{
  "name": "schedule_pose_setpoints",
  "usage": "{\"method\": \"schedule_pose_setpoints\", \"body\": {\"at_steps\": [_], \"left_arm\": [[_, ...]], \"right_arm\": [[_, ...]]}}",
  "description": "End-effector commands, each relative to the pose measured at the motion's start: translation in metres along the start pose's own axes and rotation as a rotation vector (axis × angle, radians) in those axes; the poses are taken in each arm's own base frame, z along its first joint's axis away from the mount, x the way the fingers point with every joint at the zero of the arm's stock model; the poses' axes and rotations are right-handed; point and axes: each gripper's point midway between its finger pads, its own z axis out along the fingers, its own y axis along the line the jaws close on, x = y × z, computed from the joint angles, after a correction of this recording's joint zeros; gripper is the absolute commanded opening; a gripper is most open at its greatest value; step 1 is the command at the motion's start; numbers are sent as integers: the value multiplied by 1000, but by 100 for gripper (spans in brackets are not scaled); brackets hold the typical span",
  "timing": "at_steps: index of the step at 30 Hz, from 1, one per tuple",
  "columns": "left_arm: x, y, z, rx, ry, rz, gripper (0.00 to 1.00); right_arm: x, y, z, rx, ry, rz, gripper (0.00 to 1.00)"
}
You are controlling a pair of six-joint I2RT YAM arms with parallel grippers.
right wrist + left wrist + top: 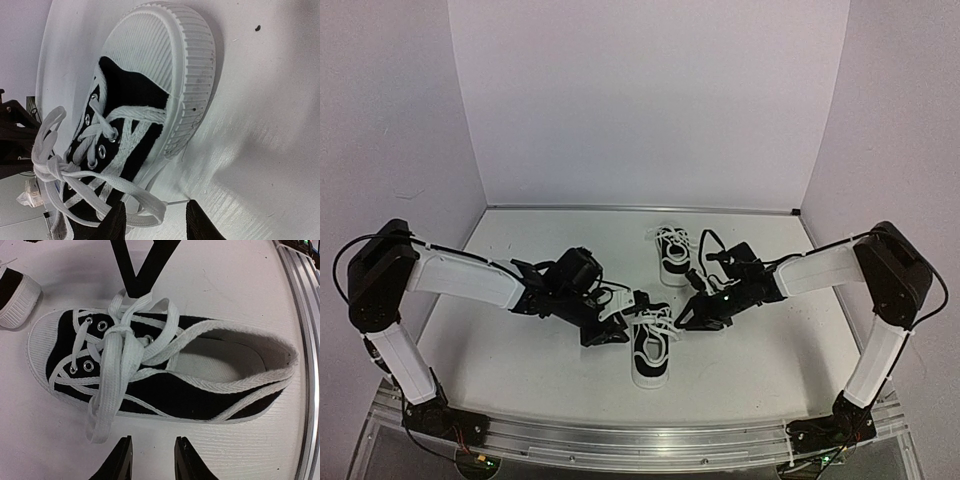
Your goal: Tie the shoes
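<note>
Near shoe [651, 350] sits between left gripper [152, 447] and right gripper [156, 214], both spread apart; a lace [148, 206] end seems to cross the right one's gap, unpinched.

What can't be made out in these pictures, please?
Top view: how the near shoe is tied, as it is too small and partly covered by the left gripper.
Left wrist: the far shoe, mostly cut off by the left edge.
Right wrist: the near shoe's heel, cut off by the bottom edge.

Probably a lab: plain white walls [650, 100] enclose a white table [520, 365]
</note>
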Motion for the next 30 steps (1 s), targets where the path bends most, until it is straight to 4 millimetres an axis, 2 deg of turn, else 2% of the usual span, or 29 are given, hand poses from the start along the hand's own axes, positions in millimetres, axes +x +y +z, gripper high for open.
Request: {"method": "schedule_pose_setpoints", "body": {"at_steps": [1, 10, 17, 19, 24, 30], "left_arm": [[-7, 5, 8, -1, -18, -7, 30], [-12, 21, 16, -67, -31, 7, 43], [-25, 26, 16, -72, -62, 44, 49], [-30, 23, 16, -56, -77, 57, 50], [-37, 19, 14, -29, -103, 74, 44], [-31, 31, 12, -104, -74, 77, 52]], "right_arm": [[-12, 10, 0, -40, -19, -43, 38], [-9, 12, 2, -57, -3, -43, 38], [-9, 13, 1, -60, -4, -45, 38], [-9, 12, 1, -59, -4, -45, 38], [-9, 14, 0, -63, -7, -52, 37], [-8, 16, -2, -71, -6, -61, 35]]}}
